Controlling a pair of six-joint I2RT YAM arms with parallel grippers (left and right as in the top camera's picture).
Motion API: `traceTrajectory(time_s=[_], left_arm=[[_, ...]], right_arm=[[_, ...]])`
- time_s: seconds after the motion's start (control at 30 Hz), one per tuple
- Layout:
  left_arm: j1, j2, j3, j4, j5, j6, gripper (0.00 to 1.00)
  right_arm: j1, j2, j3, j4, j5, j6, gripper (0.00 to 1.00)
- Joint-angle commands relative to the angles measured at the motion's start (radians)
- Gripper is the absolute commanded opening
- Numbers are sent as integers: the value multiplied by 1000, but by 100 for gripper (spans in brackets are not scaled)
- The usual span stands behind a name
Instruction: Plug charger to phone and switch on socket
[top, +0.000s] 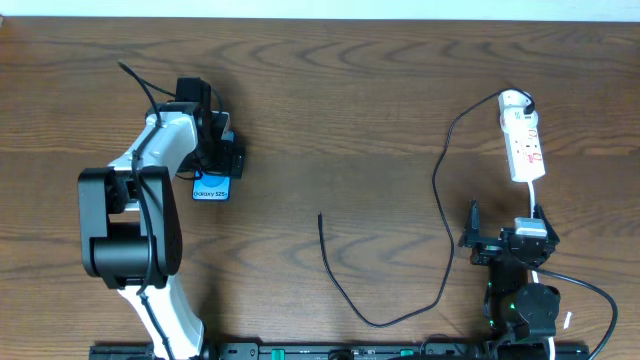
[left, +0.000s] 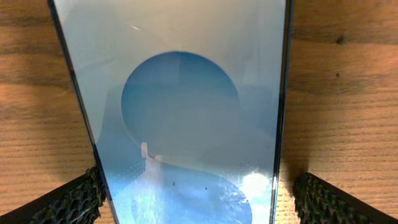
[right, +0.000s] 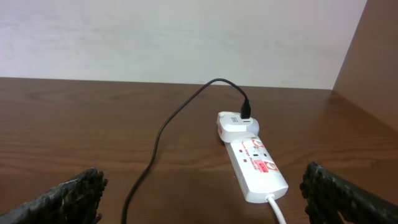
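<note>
The phone (top: 211, 188) lies flat on the wooden table with its blue screen up, its far part hidden under my left gripper (top: 215, 150). In the left wrist view the phone (left: 186, 112) fills the frame between the open fingers of the left gripper (left: 199, 196), a gap showing on the right side. The white socket (top: 523, 148) lies at the far right. The charger cable (top: 437, 190) runs from a white adapter (right: 236, 126) on the socket (right: 255, 165) in a long loop to its free plug tip (top: 320, 216). My right gripper (top: 506, 215) stands open just short of the socket, holding nothing.
The socket's white cord (top: 535, 200) runs back toward the right arm, between the right gripper (right: 202, 199) fingers' line and the strip. The charger cable (right: 155, 143) crosses the table left of the socket. A pale wall rises behind the table's far edge.
</note>
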Motion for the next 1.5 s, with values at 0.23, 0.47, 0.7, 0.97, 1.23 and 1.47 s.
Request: traceTrajectory(time_s=[0.23, 0.47, 0.7, 0.97, 1.23, 1.47], left_arm=[[0, 76, 5, -15, -39, 10, 98], [0, 76, 5, -19, -39, 10, 98], [0, 76, 5, -23, -39, 11, 98], [0, 76, 5, -23, -39, 11, 93], [0, 76, 5, -23, -39, 11, 92], [0, 76, 5, -22, -39, 11, 92]], right_arm=[[7, -7, -2, -4, 4, 13, 99], [7, -7, -2, -4, 4, 13, 99], [7, -7, -2, -4, 4, 13, 99], [7, -7, -2, -4, 4, 13, 99], [7, -7, -2, -4, 4, 13, 99], [7, -7, -2, -4, 4, 13, 99]])
